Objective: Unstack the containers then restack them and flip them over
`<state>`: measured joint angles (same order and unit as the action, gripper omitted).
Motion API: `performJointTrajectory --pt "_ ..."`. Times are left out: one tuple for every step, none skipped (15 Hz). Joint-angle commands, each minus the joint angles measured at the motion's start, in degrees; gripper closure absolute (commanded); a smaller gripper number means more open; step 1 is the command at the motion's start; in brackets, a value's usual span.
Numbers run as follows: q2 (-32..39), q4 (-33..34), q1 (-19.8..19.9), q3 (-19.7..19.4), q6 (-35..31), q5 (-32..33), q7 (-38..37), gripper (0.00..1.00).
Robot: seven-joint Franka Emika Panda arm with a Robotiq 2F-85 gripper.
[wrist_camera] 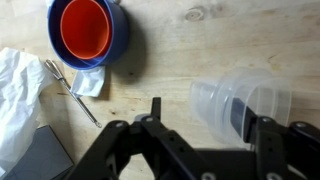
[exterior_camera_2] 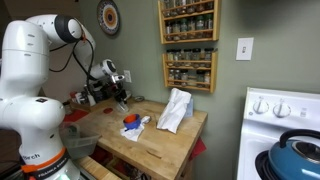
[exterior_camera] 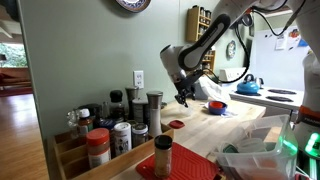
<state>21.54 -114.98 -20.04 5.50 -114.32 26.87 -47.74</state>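
Note:
A stack of clear plastic containers (wrist_camera: pixel 235 100) lies on its side on the wooden countertop (wrist_camera: pixel 190 45). My gripper (wrist_camera: pixel 205 112) hovers just above it, jaws wide apart. The right finger shows dark through the clear wall, inside or behind the container's mouth, and the left finger stands free of it. A blue bowl (wrist_camera: pixel 88 32) with an orange cup (wrist_camera: pixel 85 25) inside sits upright at the far left of the wrist view. It also shows in both exterior views (exterior_camera: pixel 215 106) (exterior_camera_2: pixel 130 122), beside the gripper (exterior_camera: pixel 183 97) (exterior_camera_2: pixel 122 100).
A white cloth (wrist_camera: pixel 15 90) (exterior_camera_2: pixel 175 110) and a thin metal utensil (wrist_camera: pixel 75 92) lie near the bowl. Several spice jars (exterior_camera: pixel 110 125) stand at one end of the counter. A blue kettle (exterior_camera: pixel 248 86) sits on the stove beyond. A spice rack (exterior_camera_2: pixel 188 40) hangs on the wall.

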Motion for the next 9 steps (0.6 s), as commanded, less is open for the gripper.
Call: performJointTrajectory --pt "0.8 1.3 -0.1 0.6 1.0 -1.6 -0.3 0.01" --pt "0.7 1.4 0.0 0.7 0.9 -2.4 -0.4 0.0" --pt "0.6 1.5 0.3 0.9 0.6 -3.6 -0.4 0.0" --pt "0.5 1.6 0.6 1.0 0.5 -5.2 -0.1 0.0" --pt "0.1 1.7 1.1 1.1 0.2 -7.2 0.2 0.0" --pt "-0.4 1.5 1.6 1.2 -0.3 -9.4 0.7 0.0" --pt "-1.0 1.3 2.3 1.3 -0.8 -12.1 1.0 0.0" --pt "-1.5 1.3 2.9 1.3 -0.9 -15.0 1.4 0.0" --pt "-2.3 1.0 3.7 1.3 -1.8 -17.9 1.8 0.0"
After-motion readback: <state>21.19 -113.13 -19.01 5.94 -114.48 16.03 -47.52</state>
